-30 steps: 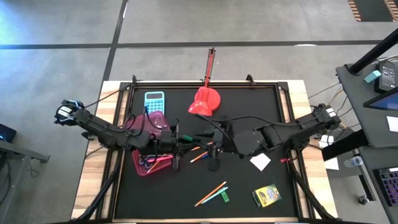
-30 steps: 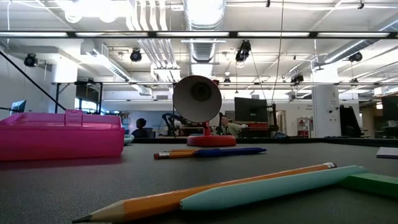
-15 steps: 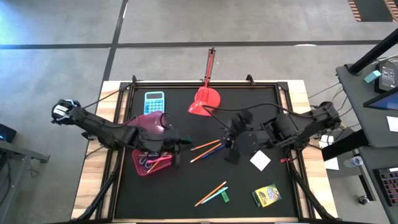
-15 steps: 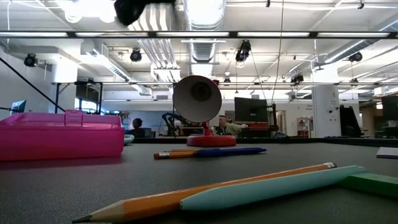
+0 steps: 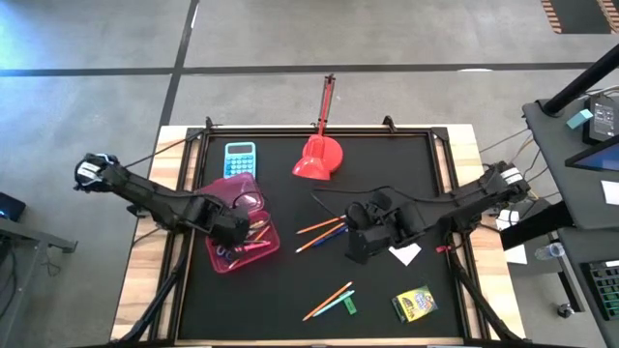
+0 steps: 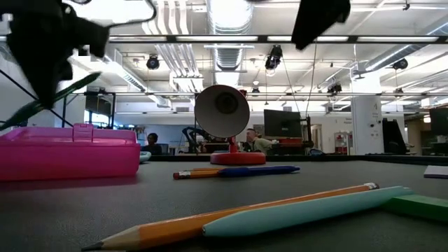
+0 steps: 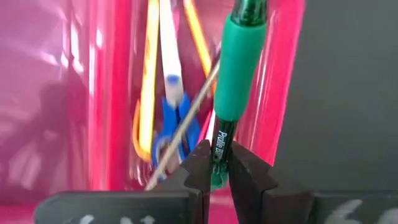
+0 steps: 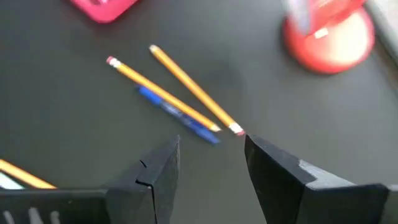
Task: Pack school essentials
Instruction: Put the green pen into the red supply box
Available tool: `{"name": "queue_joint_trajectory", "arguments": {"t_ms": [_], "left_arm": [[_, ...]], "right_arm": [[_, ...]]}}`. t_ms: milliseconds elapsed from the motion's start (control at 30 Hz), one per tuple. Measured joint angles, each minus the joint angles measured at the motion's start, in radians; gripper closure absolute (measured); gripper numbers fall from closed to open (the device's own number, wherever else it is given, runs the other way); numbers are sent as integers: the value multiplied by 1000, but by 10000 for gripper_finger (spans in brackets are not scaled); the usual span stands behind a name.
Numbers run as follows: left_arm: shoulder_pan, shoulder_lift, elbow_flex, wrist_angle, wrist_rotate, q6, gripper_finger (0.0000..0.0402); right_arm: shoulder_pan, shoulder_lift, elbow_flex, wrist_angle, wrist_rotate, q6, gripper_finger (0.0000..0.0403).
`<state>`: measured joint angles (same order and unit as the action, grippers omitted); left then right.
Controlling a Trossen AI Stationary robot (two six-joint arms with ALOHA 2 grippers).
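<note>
Moved since a second ago: left gripper (image 7: 214, 163) drawn back from mid-table to hang over the open pink translucent plastic pencil case (image 5: 242, 237); right gripper (image 8: 211, 155) pulled right, away from the meeting point at centre.
Left gripper: pinched shut on a green-barrelled pen (image 7: 235, 78), barrel slanting up above the case.
Right gripper: fingers spread, holding nothing, hovering just right of the centre pencils.
Already packed: blue-handled scissors (image 7: 173, 127) in the case, with yellow and orange sticks beside them, possibly highlighters or pencils, too blurred to say.
Left on the mat, centre: two orange wooden pencils (image 8: 186, 87) and a blue pen (image 8: 177, 115), lying close together.
Left on the mat, near side: an orange pencil (image 5: 329, 300), a pale blue-green pen (image 6: 301, 210) touching it, a small green block (image 5: 350, 307).
Left on the mat, right side: white paper square (image 5: 406, 253); green-yellow crayon box (image 5: 414, 304) nearer.
Not for packing: light-blue calculator (image 5: 240, 159), red scoop-shaped lamp (image 5: 319, 159), far side.
Progress: roughly a third done, by judgement; green pen about to go in.
</note>
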<state>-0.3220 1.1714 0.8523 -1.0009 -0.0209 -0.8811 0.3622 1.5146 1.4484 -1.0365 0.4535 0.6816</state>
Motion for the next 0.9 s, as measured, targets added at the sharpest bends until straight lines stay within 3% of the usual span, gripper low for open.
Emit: {"name": "queue_joint_trajectory", "arguments": {"t_ms": [200, 533, 900], "left_arm": [[0, 33, -62, 0, 69, -4, 378], [0, 121, -74, 49, 73, 5, 378], [0, 217, -74, 69, 75, 6, 377]], "right_arm": [[-9, 0, -156, 221, -44, -12, 232], [-29, 0, -295, 437, -43, -97, 239], [-29, 0, -371, 525, -42, -92, 256]]}}
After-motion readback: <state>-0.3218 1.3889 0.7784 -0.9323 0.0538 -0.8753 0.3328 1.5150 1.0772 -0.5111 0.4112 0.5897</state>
